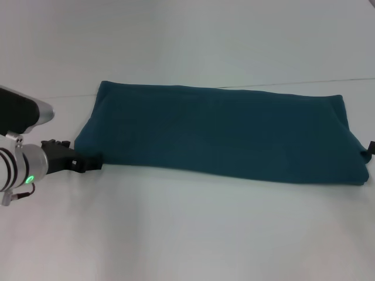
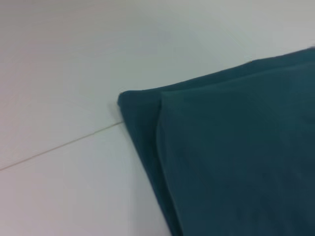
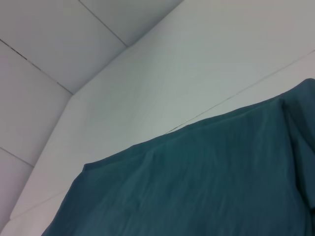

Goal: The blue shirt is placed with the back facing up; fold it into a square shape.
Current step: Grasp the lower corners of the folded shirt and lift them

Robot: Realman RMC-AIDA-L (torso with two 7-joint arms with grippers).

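The blue shirt [image 1: 222,132] lies folded into a long band across the white table, plain side up. My left gripper [image 1: 89,163] sits low on the table at the band's near left corner, touching its edge. The left wrist view shows the far left corner of the blue shirt [image 2: 231,152], with two stacked layers. A small dark tip of my right gripper [image 1: 371,146] shows at the band's right end, at the picture's edge. The right wrist view looks over the blue shirt [image 3: 197,187] toward its far edge.
The white table [image 1: 187,234] has a thin seam [image 1: 328,82] running behind the shirt. A white wall [image 3: 59,44] with panel lines rises beyond the table's far edge.
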